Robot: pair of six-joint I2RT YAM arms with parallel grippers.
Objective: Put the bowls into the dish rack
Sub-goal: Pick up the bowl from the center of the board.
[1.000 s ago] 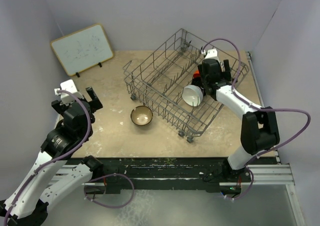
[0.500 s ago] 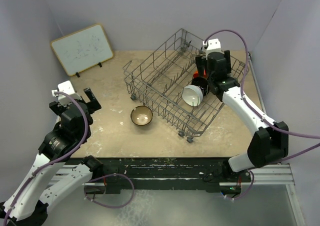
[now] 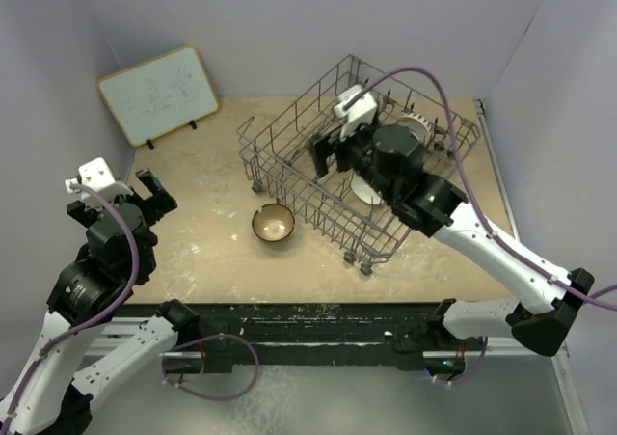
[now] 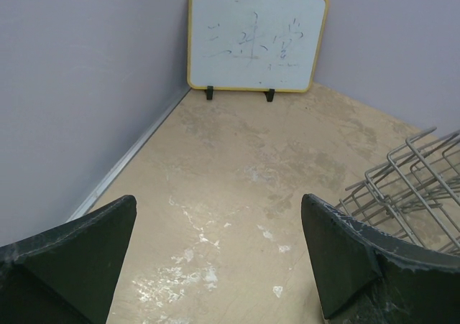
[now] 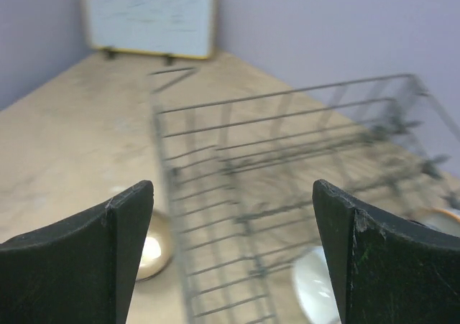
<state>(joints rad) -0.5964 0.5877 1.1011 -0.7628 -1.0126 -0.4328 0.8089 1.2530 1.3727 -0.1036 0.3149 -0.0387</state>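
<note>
The dish rack (image 3: 289,160) is set toward 1 o'clock on the surface (image 3: 212,252). A white bowl (image 5: 316,287) is seen inside it. The brown bowl (image 3: 273,224) is found on the surface just beside the rack, at its 7 o'clock. The right gripper (image 5: 230,202) is held above the rack, fingers wide and empty. The left gripper (image 4: 215,216) is held at 9 o'clock, fingers likewise wide and empty.

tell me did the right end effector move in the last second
Yes. The right end effector swung left, from the dish rack's right half to its left half.
</note>
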